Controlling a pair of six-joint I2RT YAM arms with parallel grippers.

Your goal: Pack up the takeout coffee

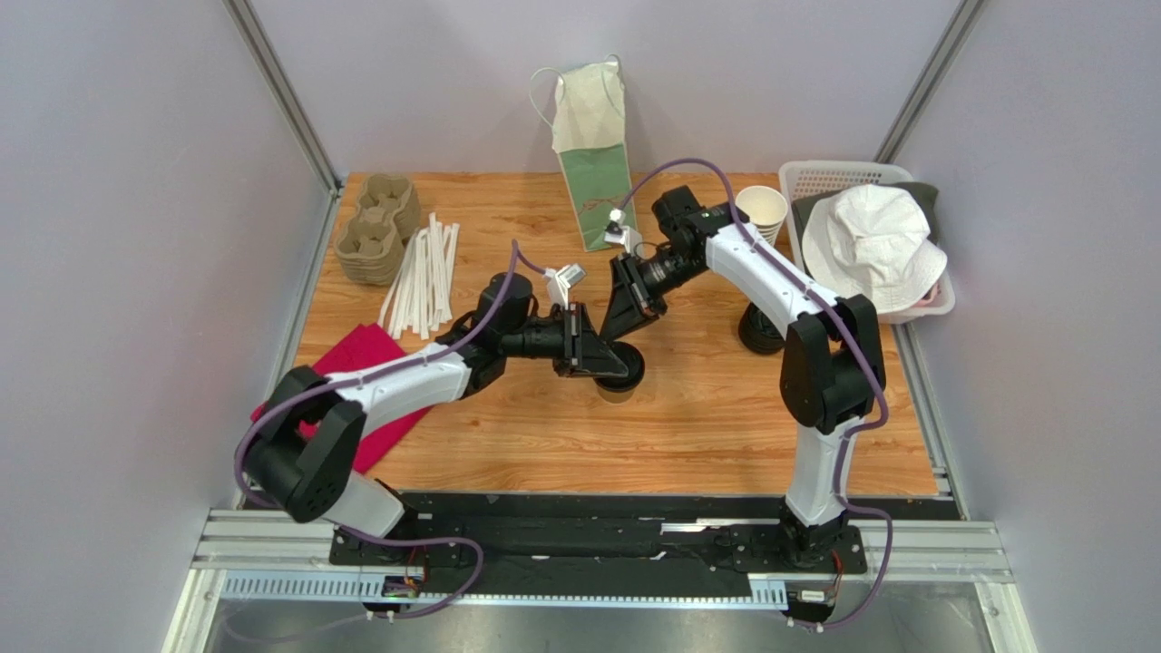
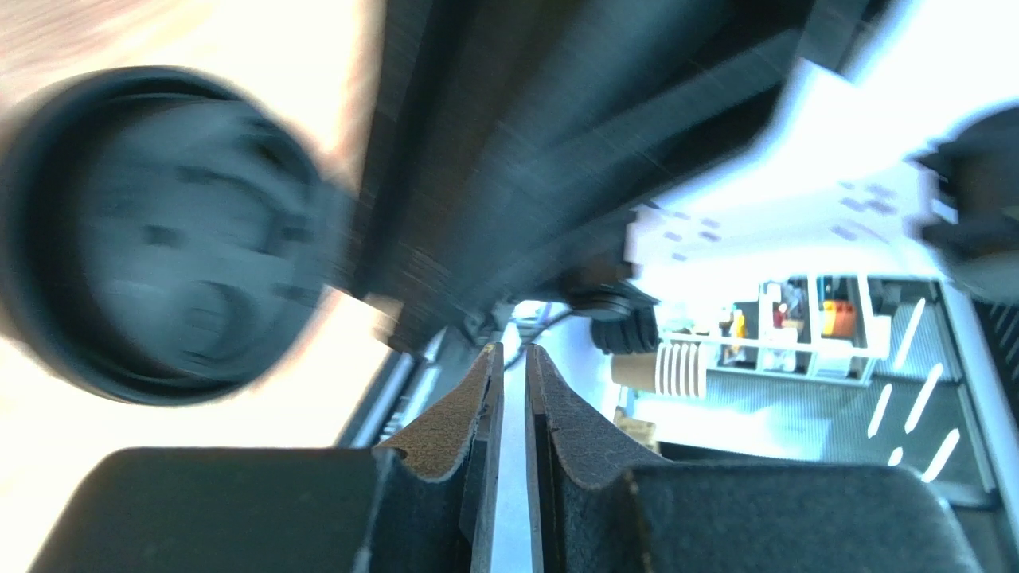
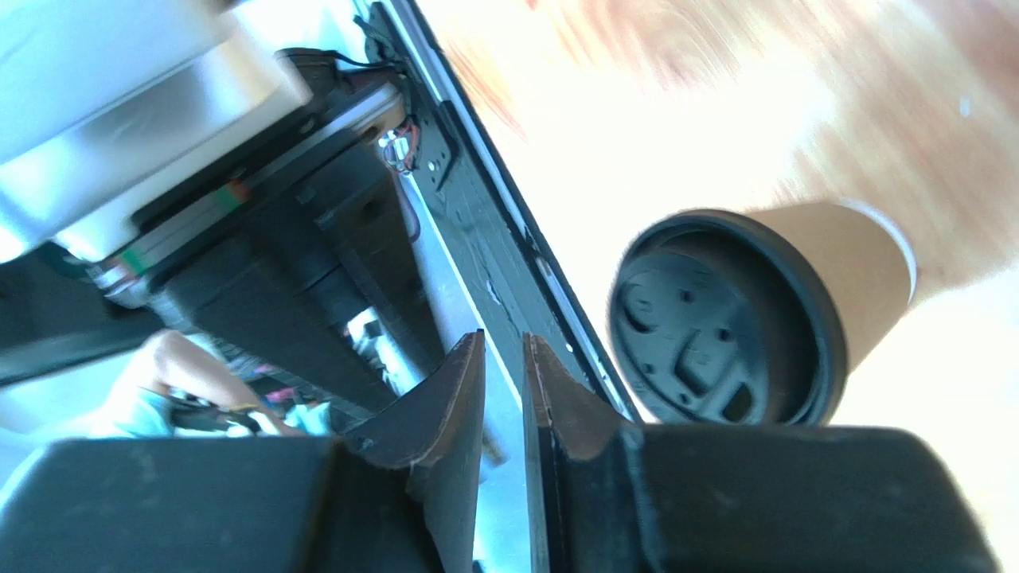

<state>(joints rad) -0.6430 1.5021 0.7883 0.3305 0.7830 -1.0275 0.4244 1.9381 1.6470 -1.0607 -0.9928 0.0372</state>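
coffee (image 1: 620, 378): stands upright near the middle of the surface (image 1: 709, 422), where the tips of both arms meet. The bag (image 1: 594, 163) is well behind it.
left pincer (image 2: 512, 364): the fingers are a slit apart with nothing between them. It is released, and the coffee lies off to one side of it.
right pincer (image 3: 504, 352): also barely parted and grasping nothing. The coffee is just beside its fingers, not between them.
step in hand: by the look of it, taking up the coffee, which is not yet gripped.
doing it well: one pincer should spread wider than the paper wall before it closes. It should come in level at mid-height, below the lid (image 3: 718, 328), and squeeze lightly, since a hard pinch would likely buckle the paper or pop the lid. The other arm should stay out of the way, as the two are crowded together here. The coffee must stay upright all the way to the bag.
top view alone: shows the layout, meaning both arms, the bag's open mouth and the free path to it. The arms hide whether either pincer touches the coffee.
wrist views alone: show the slit between each pair of fingers, and that it is empty. The right view shows the lid seated on the rim; the left view is blurred.
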